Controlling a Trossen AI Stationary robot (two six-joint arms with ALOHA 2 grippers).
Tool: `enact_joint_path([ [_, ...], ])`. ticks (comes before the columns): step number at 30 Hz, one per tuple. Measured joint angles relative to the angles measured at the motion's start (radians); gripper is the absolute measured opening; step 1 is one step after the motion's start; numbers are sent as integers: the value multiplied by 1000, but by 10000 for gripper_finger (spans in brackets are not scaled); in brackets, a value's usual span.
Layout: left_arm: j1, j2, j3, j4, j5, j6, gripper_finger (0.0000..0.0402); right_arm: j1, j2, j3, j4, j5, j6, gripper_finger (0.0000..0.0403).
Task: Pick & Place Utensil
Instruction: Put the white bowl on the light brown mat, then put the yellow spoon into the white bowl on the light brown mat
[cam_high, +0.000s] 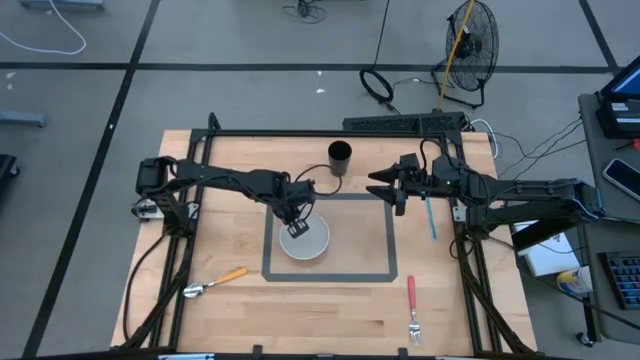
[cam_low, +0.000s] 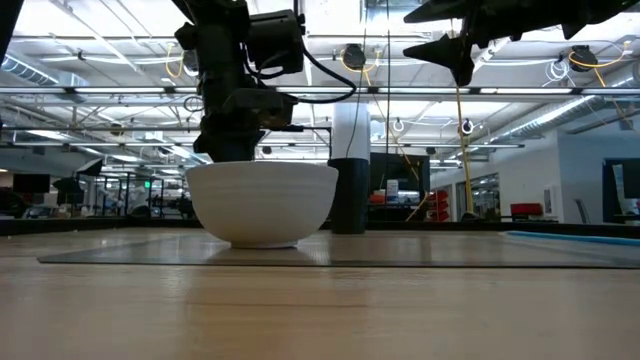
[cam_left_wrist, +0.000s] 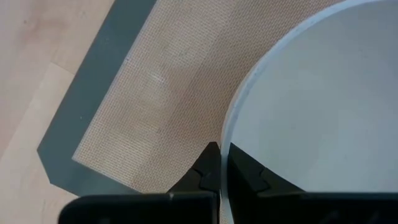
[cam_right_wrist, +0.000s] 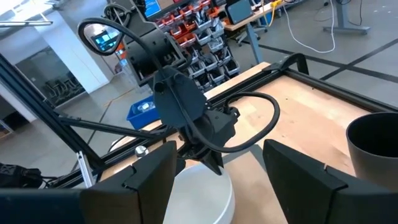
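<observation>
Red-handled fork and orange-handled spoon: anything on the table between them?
No. In the high view only bare wooden table separates the red-handled fork from the orange-handled spoon.

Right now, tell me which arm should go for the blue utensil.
Right. Its open hand hovers close to the blue utensil on the table's right side, while the left hand is shut on the white bowl's rim.

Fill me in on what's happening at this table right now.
The left gripper is pinched shut on the rim of the white bowl, which sits on the mat. The right gripper hangs open above the mat's far right corner, holding nothing. No utensil is picked up yet: a spoon lies at the near left, a fork at the near right, and a blue utensil beside the right arm. A black cup stands behind the mat.
</observation>
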Motion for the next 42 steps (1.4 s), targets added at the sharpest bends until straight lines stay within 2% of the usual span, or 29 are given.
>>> enact_joint_path([
  [11, 0, 0, -1, 27, 3, -11, 17, -1, 0, 0, 0, 0, -8, 238],
  [25, 3, 1, -1, 52, 7, -7, 118, -1, 0, 0, 0, 1, -15, 238],
  [34, 20, -10, -2, 47, 3, -3, 142, -1, 0, 0, 0, 1, -19, 238],
  [42, 36, -84, -2, 40, -67, 15, 148, -1, 0, 0, -1, 1, -19, 238],
])
